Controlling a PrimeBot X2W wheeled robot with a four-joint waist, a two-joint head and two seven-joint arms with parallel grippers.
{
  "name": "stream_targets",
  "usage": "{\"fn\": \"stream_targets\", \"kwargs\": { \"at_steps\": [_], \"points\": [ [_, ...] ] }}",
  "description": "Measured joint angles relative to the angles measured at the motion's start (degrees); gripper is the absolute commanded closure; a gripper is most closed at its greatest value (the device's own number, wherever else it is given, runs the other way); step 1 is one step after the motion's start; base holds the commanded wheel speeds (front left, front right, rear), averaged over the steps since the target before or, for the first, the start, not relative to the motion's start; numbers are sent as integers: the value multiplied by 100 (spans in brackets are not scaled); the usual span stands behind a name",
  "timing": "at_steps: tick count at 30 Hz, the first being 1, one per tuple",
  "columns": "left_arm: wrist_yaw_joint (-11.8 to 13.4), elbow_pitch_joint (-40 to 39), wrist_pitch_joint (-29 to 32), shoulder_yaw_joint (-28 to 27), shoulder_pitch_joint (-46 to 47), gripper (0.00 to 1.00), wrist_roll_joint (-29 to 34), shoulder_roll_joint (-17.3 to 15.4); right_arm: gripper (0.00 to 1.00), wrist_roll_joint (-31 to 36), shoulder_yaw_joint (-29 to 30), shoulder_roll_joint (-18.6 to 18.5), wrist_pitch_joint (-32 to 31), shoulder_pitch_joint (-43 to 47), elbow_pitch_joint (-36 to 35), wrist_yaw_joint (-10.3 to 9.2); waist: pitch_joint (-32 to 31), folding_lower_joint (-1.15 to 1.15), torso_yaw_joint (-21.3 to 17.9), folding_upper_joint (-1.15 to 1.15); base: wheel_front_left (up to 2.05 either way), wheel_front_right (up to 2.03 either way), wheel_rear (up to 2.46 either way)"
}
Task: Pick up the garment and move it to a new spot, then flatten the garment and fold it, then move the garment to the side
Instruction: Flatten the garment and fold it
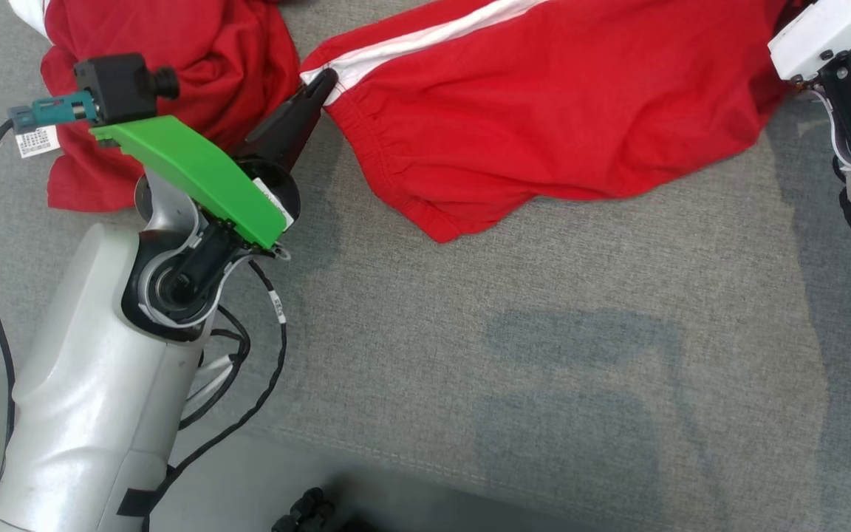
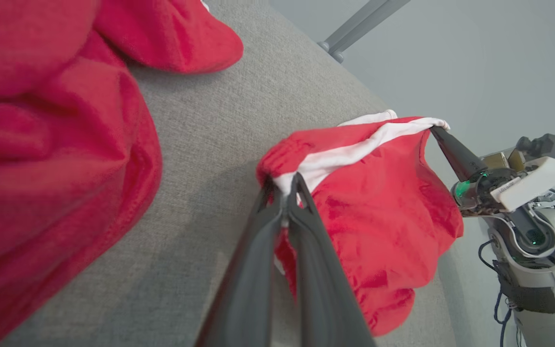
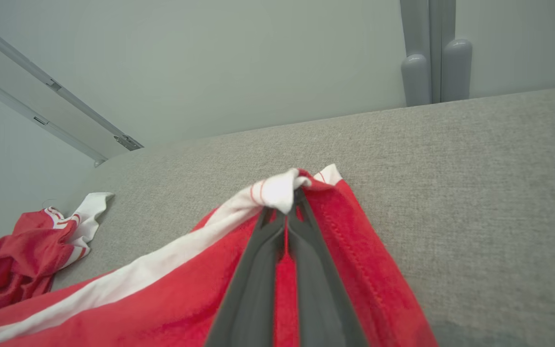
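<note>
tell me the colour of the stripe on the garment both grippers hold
The stripe is white, on a red garment; clearest in the head view.

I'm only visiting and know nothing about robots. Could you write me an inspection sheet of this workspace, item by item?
Surface: grey woven fabric top, with soft shadows on it.
Job's things: red garment with a white stripe, stretched between both grippers.
Clutter: other red cloth, bunched at the far left.
Grippers: left gripper shut on one striped corner; right gripper shut on the other.
Cables: black cables loop beside the left arm.
Surroundings: pale wall and a grey post behind the surface.
</note>
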State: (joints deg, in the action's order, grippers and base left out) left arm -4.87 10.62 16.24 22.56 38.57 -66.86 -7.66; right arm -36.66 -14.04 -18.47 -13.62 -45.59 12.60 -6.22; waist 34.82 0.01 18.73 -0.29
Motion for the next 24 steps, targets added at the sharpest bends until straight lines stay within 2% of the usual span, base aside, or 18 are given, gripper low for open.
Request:
{"fn": "stream_targets", "kwargs": {
  "at_steps": [1, 2, 3, 4, 5, 10, 15, 22, 24],
  "points": [
    [-12, 26, -14, 1, 15, 96, 1, 0, 79, 77, -3, 1, 49, -33, 60, 0, -6, 0, 6, 0, 0, 0, 0],
    [-15, 54, -58, 7, 33, 74, 42, 2, 60, 168, 3, 1, 131, -82, 109, -1, -11, 0, 10, 0, 0, 0, 0],
    [-16, 96, -114, 7, 57, 52, 91, 9, 0, 226, 11, -3, 216, -135, 136, -1, -15, 0, 14, 0, 0, 0, 0],
    [-16, 144, -158, 4, 90, 23, 135, 12, 0, 247, 15, -1, 270, -192, 169, -1, -19, 0, 17, 0, 0, 0, 0],
    [-16, 188, -200, -1, 122, 0, 181, 12, 0, 247, 26, 14, 327, -241, 197, -1, -23, 0, 21, 0, 0, 0, 0],
    [-42, 305, -401, -3, 171, 0, 408, -14, 0, 241, 35, 144, 610, -284, 276, 8, -45, 0, 15, 0, 0, 0, 0],
    [-75, 334, -504, -5, 146, 0, 366, -18, 0, 183, -35, 244, 800, -146, 345, 115, -126, 0, -65, 0, 0, 0, 0],
    [-126, 83, -962, -67, 4, 0, 547, -68, 0, 411, -183, -93, 895, 191, 534, 216, -253, 0, -188, 0, 0, 0, 0],
    [-126, -33, -1200, -92, -89, 0, 851, -191, 0, 508, -209, -237, 844, 285, 638, 216, -310, 0, -216, 0, 0, 0, 0]
  ]
}}
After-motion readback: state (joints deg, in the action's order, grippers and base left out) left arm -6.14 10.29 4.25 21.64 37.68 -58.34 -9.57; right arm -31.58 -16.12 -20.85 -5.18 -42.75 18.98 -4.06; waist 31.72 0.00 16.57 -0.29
